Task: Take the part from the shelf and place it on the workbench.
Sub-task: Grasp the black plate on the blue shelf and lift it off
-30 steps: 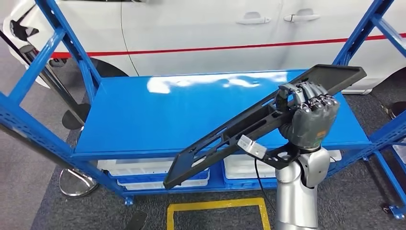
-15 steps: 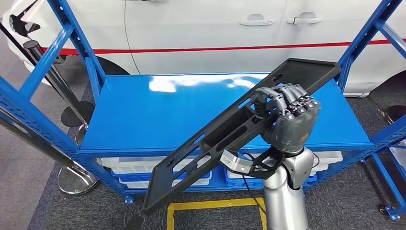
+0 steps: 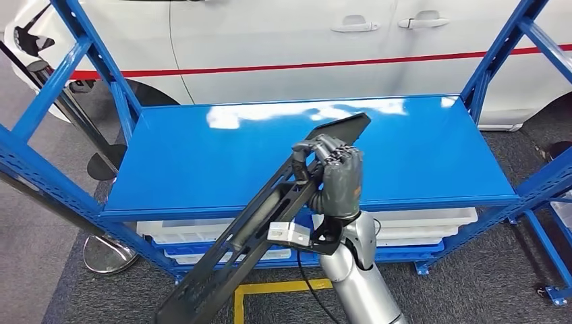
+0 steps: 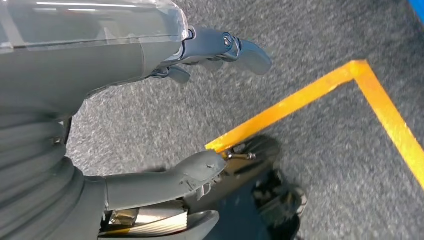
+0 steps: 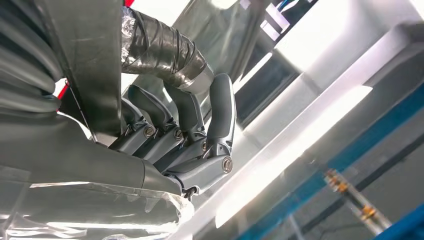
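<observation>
1. Centrally, right hand raised in front of the blue shelf, fingers curled over the edge of a long black part and gripping it.
2. Part tilted steeply, upper end toward 1 o'clock over the shelf top, lower end running down toward 7 o'clock past the shelf's front edge, clear of the shelf surface.
3. Seen from the right wrist too: dark fingers of the right hand and its taped black thumb wrapped around the part.
4. Left hand hanging over grey carpet, thumb and fingers apart, holding nothing.
5. Yellow floor line on the carpet beneath the left hand; also at 6 o'clock in the head view.
6. White bins on the lower shelf level.
7. White car with a red stripe at 12 o'clock behind the shelf.
</observation>
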